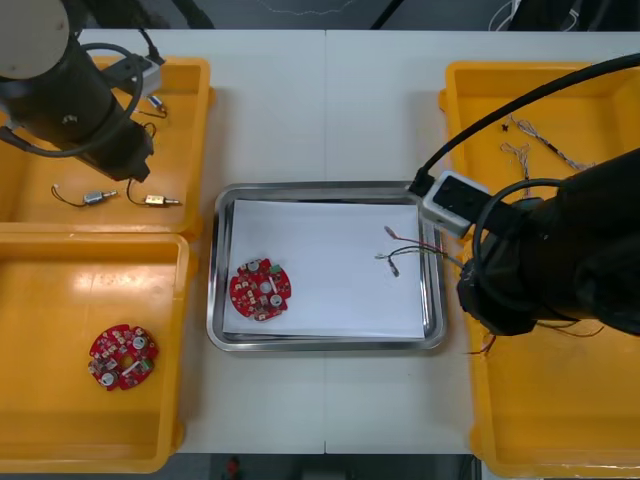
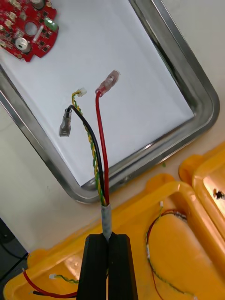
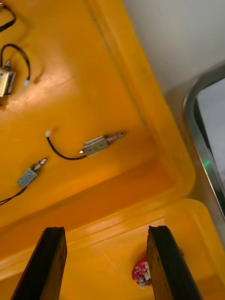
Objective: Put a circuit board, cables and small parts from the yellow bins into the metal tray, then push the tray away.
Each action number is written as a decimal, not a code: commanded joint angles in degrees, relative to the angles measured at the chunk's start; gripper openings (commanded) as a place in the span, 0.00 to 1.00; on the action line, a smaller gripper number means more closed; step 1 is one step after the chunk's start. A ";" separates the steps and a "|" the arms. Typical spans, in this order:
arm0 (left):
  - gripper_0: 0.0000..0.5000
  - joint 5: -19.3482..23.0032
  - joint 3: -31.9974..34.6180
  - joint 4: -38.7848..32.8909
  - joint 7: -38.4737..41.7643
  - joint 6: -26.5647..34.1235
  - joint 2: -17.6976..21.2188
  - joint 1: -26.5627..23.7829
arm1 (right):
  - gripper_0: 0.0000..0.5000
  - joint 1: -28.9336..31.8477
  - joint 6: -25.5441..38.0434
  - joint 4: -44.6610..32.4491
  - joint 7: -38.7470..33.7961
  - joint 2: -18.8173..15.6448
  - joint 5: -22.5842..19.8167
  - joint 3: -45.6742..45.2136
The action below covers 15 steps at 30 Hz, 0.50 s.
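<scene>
Left gripper (image 3: 106, 234): open wide, fingers well apart, holding nothing. It hangs over the far left bin.

Far left bin (image 1: 190, 120): holds small metal parts (image 3: 98, 145), each with a thin black lead. Three show in the left wrist view, lying apart from one another on the bin floor.

Near left bin (image 1: 60, 430): holds one loose circuit board (image 1: 122, 356), lying flat.

Metal tray (image 1: 325, 343): stands on the desk (image 1: 325, 110) between the left and right bins, white inside. One tray circuit board (image 1: 260, 289) lies flat in its left part.

Right gripper (image 2: 108, 239): closed on the taped end of a cable bundle (image 2: 107, 218), fingers almost together with the tape pinched between them. It is above the rim of a right-hand bin, just beside the tray's right side. The bundle has a red wire, a black wire and a twisted yellow and green pair. Their free ends fan out over the right part of the tray's white inside. I cannot tell whether they touch it.

Far right bin (image 1: 470, 100): holds thin twisted cables (image 1: 530, 140); their number cannot be made out.

Near right bin (image 1: 480, 420): holds loose red and yellow cables (image 2: 164, 229), at least two in the right wrist view.

Count: four yellow bins, one tray, two circuit boards, four small metal parts seen, one cable bundle in the grip.
</scene>
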 commanded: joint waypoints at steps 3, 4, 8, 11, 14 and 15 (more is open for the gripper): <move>1.00 -2.57 5.36 5.97 -11.50 -2.86 3.42 0.62 | 0.00 -2.59 -2.92 4.04 14.41 5.14 3.58 6.10; 1.00 -2.57 5.54 6.41 -12.47 -3.12 3.50 0.62 | 0.00 -2.59 -3.18 4.57 15.38 5.49 3.85 6.45; 1.00 -3.10 6.86 10.55 -18.44 -5.50 3.94 0.62 | 0.00 -2.68 -5.20 7.47 22.15 7.16 6.40 9.26; 1.00 -3.36 7.03 14.06 -21.61 -8.05 3.94 0.62 | 0.00 -2.59 -6.44 8.70 26.10 7.95 9.65 11.99; 1.00 -4.68 7.03 17.14 -25.47 -10.59 3.94 0.62 | 0.00 -2.59 -7.58 10.63 29.62 8.83 12.90 14.71; 1.00 -4.86 7.03 18.46 -26.70 -11.39 3.94 0.62 | 0.00 -2.59 -8.19 11.60 30.93 9.10 14.04 15.77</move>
